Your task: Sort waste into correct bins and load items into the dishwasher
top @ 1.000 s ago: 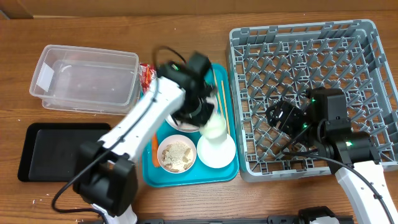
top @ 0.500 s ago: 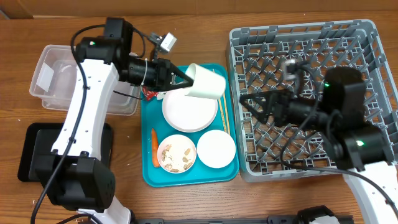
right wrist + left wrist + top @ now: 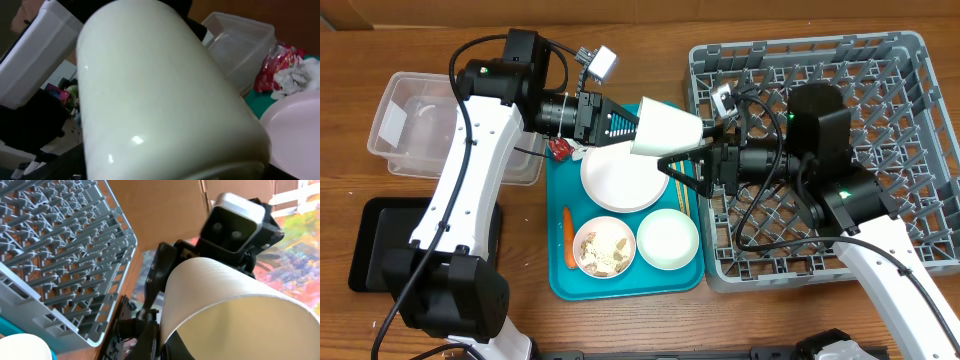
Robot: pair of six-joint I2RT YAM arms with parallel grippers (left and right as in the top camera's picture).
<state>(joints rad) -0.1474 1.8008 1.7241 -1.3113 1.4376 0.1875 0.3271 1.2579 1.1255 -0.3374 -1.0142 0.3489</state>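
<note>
Left gripper [image 3: 626,130] is clamped shut on the rim of the white cup [image 3: 668,127], holding it sideways in the air over the teal tray's [image 3: 557,285] top-right corner, just left of the grey dish rack [image 3: 910,120]. Right gripper [image 3: 692,150] has its 2 fingers spread wide around the cup's far end. Can't tell if they touch it. Red wrapper [image 3: 558,148] sits by the tray's top-left corner, print too blurry to read.

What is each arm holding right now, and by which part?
The left gripper pinches the white cup by its rim. The right gripper is open at the cup's other end, gripping nothing.
</note>
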